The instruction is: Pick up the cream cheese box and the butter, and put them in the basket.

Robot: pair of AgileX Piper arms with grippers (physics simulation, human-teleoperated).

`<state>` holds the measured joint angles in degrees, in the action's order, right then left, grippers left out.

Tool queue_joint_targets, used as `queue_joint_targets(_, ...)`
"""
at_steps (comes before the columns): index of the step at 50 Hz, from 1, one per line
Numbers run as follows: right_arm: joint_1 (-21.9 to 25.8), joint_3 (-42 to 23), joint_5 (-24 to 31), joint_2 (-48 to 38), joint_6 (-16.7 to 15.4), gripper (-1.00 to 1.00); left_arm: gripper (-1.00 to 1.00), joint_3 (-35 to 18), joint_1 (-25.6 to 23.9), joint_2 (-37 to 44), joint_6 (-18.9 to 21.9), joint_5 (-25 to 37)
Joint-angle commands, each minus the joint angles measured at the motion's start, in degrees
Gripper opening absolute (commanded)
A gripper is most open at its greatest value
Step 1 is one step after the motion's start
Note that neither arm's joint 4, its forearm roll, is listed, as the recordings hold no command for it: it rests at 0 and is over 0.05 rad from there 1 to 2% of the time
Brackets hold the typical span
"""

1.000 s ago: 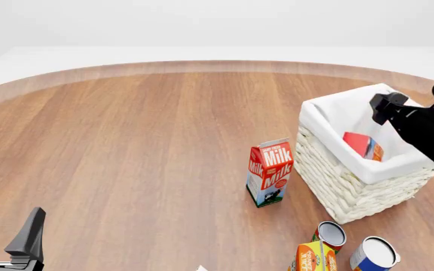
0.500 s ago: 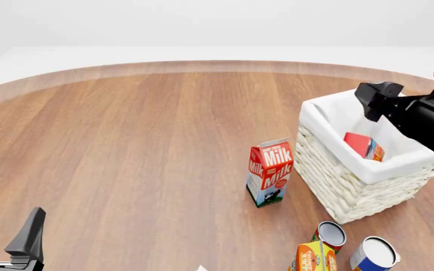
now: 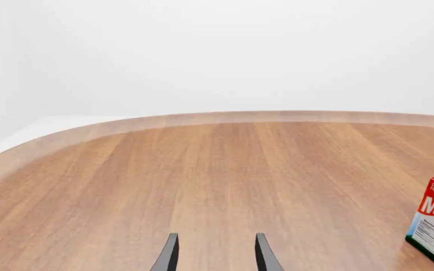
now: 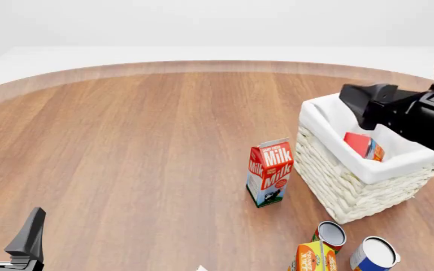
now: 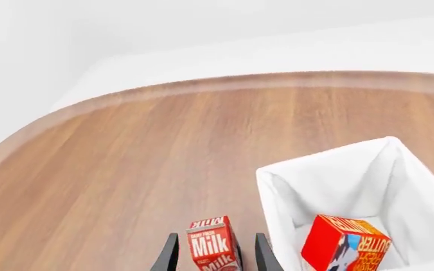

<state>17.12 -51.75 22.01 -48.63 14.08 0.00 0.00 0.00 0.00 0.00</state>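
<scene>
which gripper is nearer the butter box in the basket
Right. The right gripper hangs open above the basket, just over the butter lying inside. The left gripper is open at the table's near left corner, far from it.

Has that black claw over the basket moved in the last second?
Yes. The right gripper has slid left across the basket, from its right side toward its far-left rim.
</scene>
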Motion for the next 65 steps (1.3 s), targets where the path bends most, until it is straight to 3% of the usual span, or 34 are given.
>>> queue_joint_targets(1,4.00,-1.56,3.06,0.85,-2.25,1.00,1.00,0.00,0.00,0.00,0.00,0.00)
queue_joint_targets(13,10.13,1.25,0.40,-1.75,-3.07,1.00,1.00,0.00,0.00,0.00,0.00,0.00)
queue_joint_targets(28,17.09,-0.62,1.70,-4.74,-5.92,1.00,1.00,0.00,0.00,0.00,0.00,0.00)
queue_joint_targets(65,28.80,-4.58,3.34,-11.11,-10.76,1.00,1.00,0.00,0.00,0.00,0.00,0.00)
